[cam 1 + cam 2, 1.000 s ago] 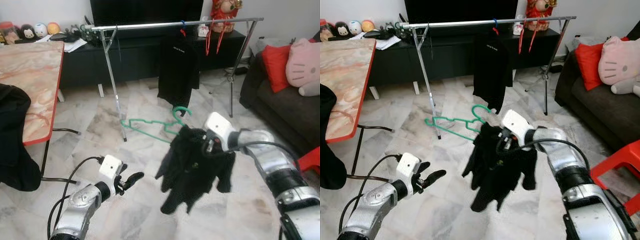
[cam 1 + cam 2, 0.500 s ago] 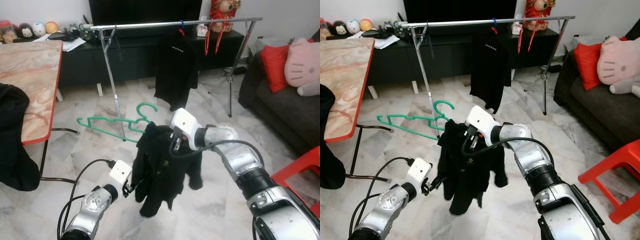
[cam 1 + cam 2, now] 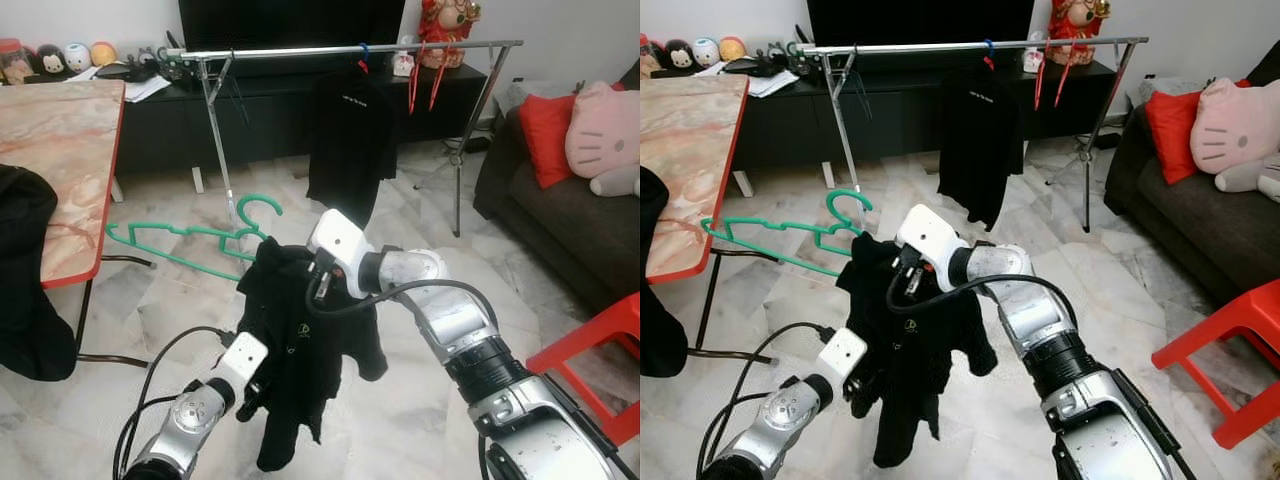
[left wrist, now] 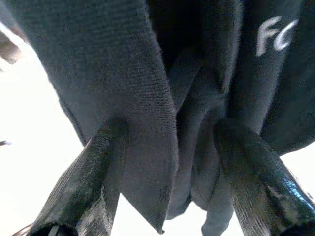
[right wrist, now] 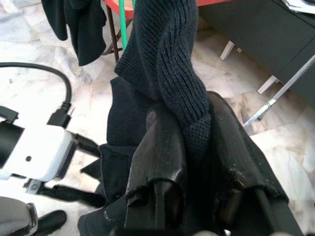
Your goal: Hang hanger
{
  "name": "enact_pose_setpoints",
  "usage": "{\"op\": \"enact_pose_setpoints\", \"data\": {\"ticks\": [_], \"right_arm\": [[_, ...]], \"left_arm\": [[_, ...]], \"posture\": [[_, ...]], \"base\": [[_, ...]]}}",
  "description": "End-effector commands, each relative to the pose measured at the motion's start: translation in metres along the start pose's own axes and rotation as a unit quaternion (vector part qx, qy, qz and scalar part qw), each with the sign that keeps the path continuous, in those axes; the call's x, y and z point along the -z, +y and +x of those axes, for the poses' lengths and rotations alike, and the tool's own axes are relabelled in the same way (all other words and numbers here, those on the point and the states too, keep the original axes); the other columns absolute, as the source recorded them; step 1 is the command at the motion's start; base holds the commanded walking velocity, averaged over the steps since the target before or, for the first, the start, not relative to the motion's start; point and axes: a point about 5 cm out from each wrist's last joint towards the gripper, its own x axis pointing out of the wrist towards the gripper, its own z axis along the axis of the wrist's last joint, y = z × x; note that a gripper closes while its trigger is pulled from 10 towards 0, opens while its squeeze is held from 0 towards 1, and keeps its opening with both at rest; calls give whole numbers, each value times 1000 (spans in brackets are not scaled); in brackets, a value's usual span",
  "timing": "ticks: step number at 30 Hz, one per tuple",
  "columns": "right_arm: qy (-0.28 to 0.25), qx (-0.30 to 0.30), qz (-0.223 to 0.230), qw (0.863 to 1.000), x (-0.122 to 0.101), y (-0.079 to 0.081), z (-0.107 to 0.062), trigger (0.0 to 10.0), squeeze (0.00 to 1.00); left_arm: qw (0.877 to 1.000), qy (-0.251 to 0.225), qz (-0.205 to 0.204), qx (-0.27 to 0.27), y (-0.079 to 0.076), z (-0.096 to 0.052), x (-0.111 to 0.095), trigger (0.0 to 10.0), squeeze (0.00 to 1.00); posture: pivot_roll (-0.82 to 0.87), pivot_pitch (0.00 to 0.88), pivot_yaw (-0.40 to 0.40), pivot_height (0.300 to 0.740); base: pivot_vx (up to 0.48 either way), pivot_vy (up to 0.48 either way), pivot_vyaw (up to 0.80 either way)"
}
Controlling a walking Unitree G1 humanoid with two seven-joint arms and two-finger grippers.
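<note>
Garment (image 3: pixel 300 340): one black knit top, held mid-air on one green hanger (image 3: pixel 180 238) above the floor. Right gripper (image 5: pixel 197 142): both fingers clamped on the fabric near the collar. Left gripper (image 4: pixel 167 162): both fingers spread around the hem. One rail (image 3: pixel 340 48) behind carries one black shirt (image 3: pixel 350 130).

Green plastic hanger (image 3: pixel 185 238) tilting nearly level above the tiled floor, hook curling upward, one end buried in a black knit garment (image 3: pixel 300 345), garment drooping in bunched folds, its top pinched in the right gripper (image 5: pixel 192 142), lower folds hanging between the left gripper (image 4: pixel 172 162) fingers.
</note>
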Motion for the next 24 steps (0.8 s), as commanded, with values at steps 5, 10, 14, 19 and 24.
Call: {"op": "enact_pose_setpoints", "data": {"ticks": [5,10,14,19,24], "right_arm": [[-10,-7,-16,1000,-6,1,-5,0,0],[3,-5,-16,1000,0,1,-8,0,0],[11,-9,-17,1000,4,2,-9,0,0],[15,-8,-18,1000,6,1,-10,0,0],[10,-17,-20,1000,3,6,-8,0,0]], "left_arm": [[1000,-6,11,-18,8,1,-3,10000,0],[999,-8,24,-22,14,-1,-2,10000,0],[999,-9,30,-25,18,-2,-2,10000,0],[999,-11,25,-39,22,-3,-2,10000,0],[999,-10,13,-48,20,1,-4,10000,0]], "posture": [[-23,0,-108,740],[-18,0,-108,740],[-17,0,-108,740],[-18,0,-109,740],[-18,0,-109,740]], "base": [[0,0,0],[0,0,0],[0,0,0],[0,0,0],[0,0,0]]}}
